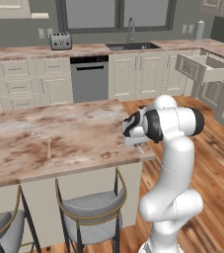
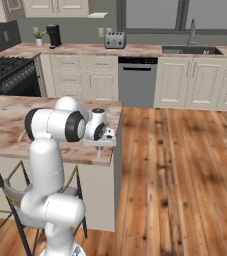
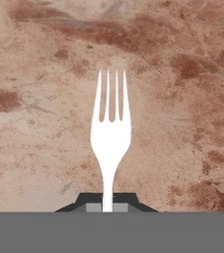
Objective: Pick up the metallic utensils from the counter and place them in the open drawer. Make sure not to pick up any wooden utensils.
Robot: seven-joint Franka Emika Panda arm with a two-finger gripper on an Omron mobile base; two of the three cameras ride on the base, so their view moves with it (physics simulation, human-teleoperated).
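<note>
- Hand view: the gripper (image 3: 107, 206) is pinching the handle of a white fork (image 3: 110, 132), its jaws drawn in tight on the thin stem. The fork is pointing away from the hand, with four tines at the far end. Behind it the marbled beige and rust-brown counter (image 3: 44, 148) is lying under the tines; from this angle I cannot tell whether the fork is touching the stone or hanging just above it.
- Left base view: the arm is bending over the near right corner of the island counter (image 1: 59, 133), and the gripper (image 1: 139, 147) is sitting at the counter's right edge. A thin pale sliver is sticking out below the hand there, which is the fork (image 1: 140, 148), too small to read in detail.
- Left base view: a pale tan wooden utensil (image 1: 49, 148) is lying on the counter well to the left of the gripper, apart from it.
- Left base view: the drawer (image 1: 205, 67) is standing pulled out at the far right, in the cabinet run beyond the wooden floor and well away from the island.
- Right base view: the gripper (image 2: 99, 151) is hanging at the counter's (image 2: 5, 125) near right corner, with the fork (image 2: 99, 153) showing as a short pale line beneath the hand.
- Right base view: a dark-framed stool (image 2: 15, 200) is standing under the counter's overhang behind the arm.
</note>
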